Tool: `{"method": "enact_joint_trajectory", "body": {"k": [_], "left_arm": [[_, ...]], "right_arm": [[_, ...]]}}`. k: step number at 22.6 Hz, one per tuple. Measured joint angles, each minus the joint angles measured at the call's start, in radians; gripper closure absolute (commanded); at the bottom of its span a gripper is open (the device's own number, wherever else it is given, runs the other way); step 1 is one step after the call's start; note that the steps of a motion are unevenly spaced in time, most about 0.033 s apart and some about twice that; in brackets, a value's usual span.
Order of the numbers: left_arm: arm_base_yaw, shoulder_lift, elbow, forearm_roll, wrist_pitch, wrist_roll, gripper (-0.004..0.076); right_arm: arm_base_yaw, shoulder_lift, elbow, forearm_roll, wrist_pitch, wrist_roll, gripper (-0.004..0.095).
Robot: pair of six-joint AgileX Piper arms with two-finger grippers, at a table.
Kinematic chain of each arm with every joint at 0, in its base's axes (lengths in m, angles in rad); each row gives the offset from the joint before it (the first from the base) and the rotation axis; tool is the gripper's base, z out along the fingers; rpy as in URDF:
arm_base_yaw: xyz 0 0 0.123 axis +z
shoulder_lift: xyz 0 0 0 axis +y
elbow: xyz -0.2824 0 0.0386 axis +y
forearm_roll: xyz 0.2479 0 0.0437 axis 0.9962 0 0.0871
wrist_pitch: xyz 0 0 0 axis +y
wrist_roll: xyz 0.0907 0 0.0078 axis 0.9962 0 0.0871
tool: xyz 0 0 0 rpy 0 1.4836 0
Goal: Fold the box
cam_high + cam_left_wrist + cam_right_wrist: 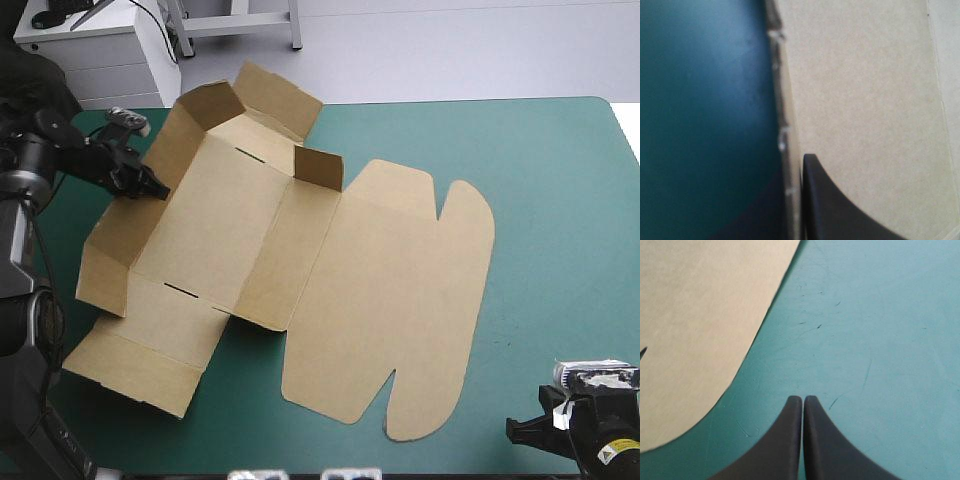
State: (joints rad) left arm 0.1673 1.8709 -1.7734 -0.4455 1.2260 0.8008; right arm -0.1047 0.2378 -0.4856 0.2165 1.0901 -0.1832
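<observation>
- the brown box [330, 290] lies spread on the teal-green desk [560, 200] — walls partly raised on its left half, rounded lid flat toward the right.
- left pincer [155, 187] is clamped on the raised left wall, one black finger [840, 215] on the inner face.
- right pincer [803, 400] is closed to a point over bare desk at the front right — the lid's curved edge is near, not touching.

This looks like a robotics lab, with a black robot arm [30, 160] at the left edge over a teal-green table [540, 200], a white drawer cabinet [100, 60] upper left, and grey floor [450, 50] along the top.
</observation>
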Motion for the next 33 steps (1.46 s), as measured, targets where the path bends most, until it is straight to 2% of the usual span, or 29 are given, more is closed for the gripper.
{"method": "enact_joint_trajectory", "body": {"k": [5, 8, 17, 24, 33], "left_arm": [[-0.216, -0.002, -0.139, 0.203, 0.016, 0.007, 0.0731], [-0.375, -0.002, -0.193, 0.348, -0.009, 0.018, 0.0731], [-0.736, -0.003, -0.204, 0.643, -0.104, 0.026, 0.0731], [-0.899, -0.004, -0.205, 0.736, -0.135, 0.010, 0.0731], [-1.110, -0.004, -0.204, 0.920, -0.208, -0.093, 0.0731]], "right_arm": [[0.000, 0.000, 0.000, 0.000, 0.000, 0.000, 0.0912], [0.000, 0.000, 0.000, -0.001, 0.000, 0.000, 0.0912], [0.000, 0.000, 0.000, -0.001, -0.001, 0.000, 0.0912], [0.000, 0.000, 0.000, -0.001, -0.001, 0.000, 0.0912], [0.000, 0.000, 0.000, -0.002, -0.001, 0.000, 0.0912]]}}
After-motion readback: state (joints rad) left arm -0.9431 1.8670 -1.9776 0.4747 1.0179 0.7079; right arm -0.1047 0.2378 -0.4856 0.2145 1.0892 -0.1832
